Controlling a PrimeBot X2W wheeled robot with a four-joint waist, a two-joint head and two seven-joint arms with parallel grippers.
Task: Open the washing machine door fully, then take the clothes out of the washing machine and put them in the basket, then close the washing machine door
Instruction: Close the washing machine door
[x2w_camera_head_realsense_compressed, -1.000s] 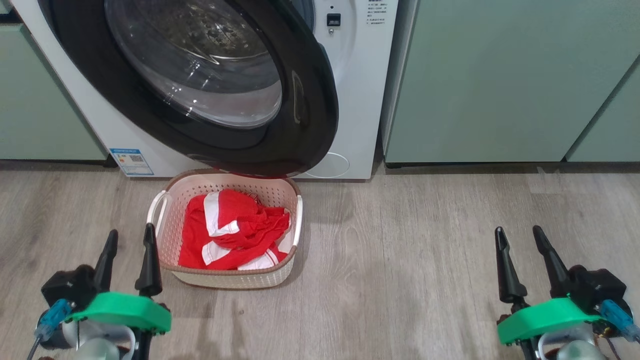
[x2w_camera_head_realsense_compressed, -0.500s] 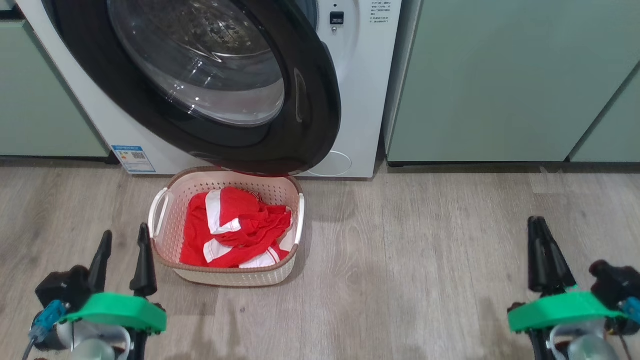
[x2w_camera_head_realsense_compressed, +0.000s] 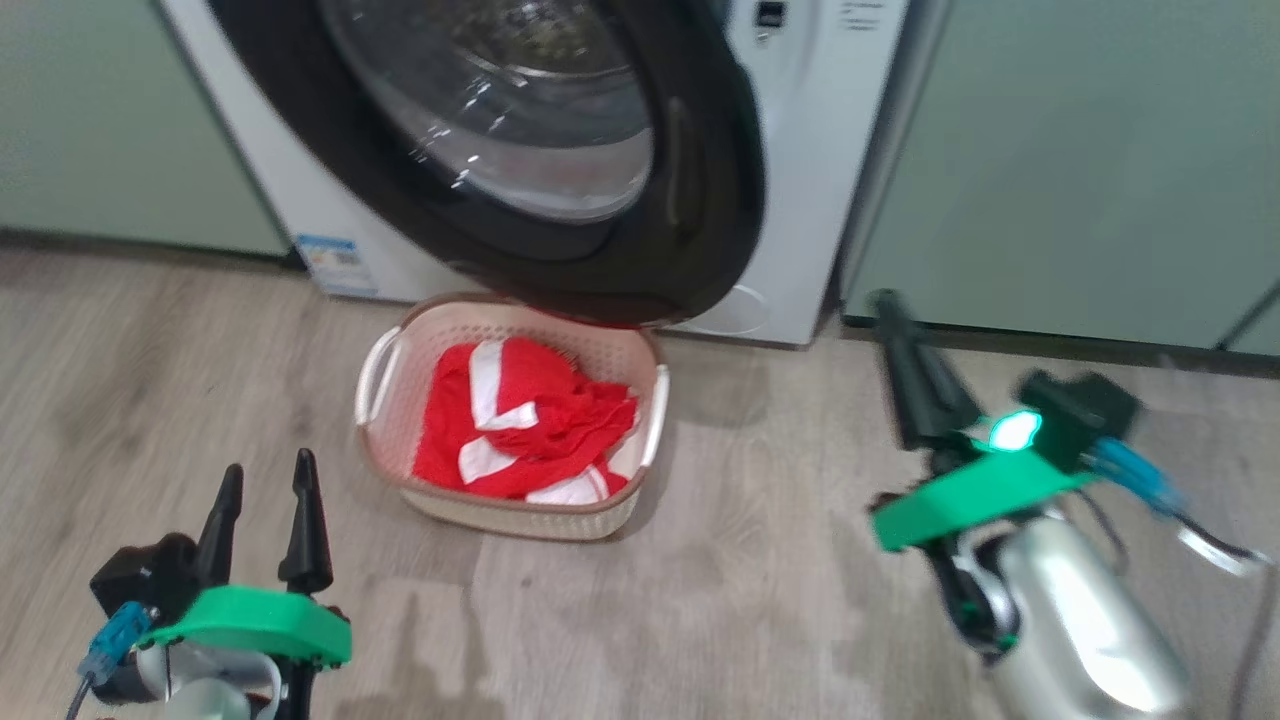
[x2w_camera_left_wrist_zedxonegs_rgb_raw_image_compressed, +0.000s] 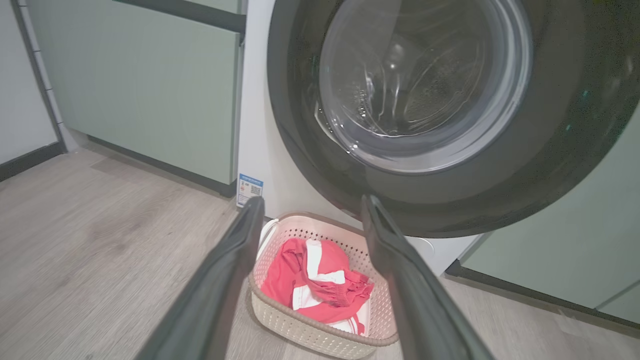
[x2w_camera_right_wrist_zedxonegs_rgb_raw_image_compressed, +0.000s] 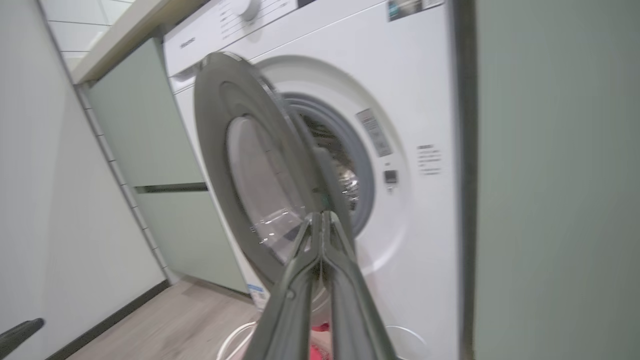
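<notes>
Right, washing machine door (x2w_camera_head_realsense_compressed: 560, 150): 1, swung open, black rim and glass bowl facing out; the right wrist view catches it nearly edge-on.
Washing machine (x2w_camera_head_realsense_compressed: 800, 150): 1, white, standing between the cabinets; 1 grey gasket (x2w_camera_right_wrist_zedxonegs_rgb_raw_image_compressed: 362, 175) rings the drum mouth behind the door.
Marks on the machine: 1 blue label (x2w_camera_head_realsense_compressed: 335, 262) at its lower left corner, 1 round service flap (x2w_camera_head_realsense_compressed: 735, 310) at its lower right corner.
Basket (x2w_camera_head_realsense_compressed: 500, 515): 1, on the floor right in front of the machine, far rim under the door's lowest edge; 2 white handles (x2w_camera_head_realsense_compressed: 375, 375), 1 per short side.
Clothes (x2w_camera_head_realsense_compressed: 530, 430): 1 red heap with white panels, all inside the basket; how many garments, I cannot tell.
Left gripper (x2w_camera_head_realsense_compressed: 268, 465): 2 fingers spread wide, nothing between them, well above the floor off the basket's near left corner, apart from it.
Right gripper (x2w_camera_head_realsense_compressed: 888, 305): blurred, 2 fingers pressed together, nothing pinched, up over the floor right of the basket, tips toward the machine's lower right corner.
Cabinets (x2w_camera_head_realsense_compressed: 1080, 150): pale green, 1 run each side of the machine, 2 in all.
Floor (x2w_camera_head_realsense_compressed: 750, 580): grey wood-look planks.
</notes>
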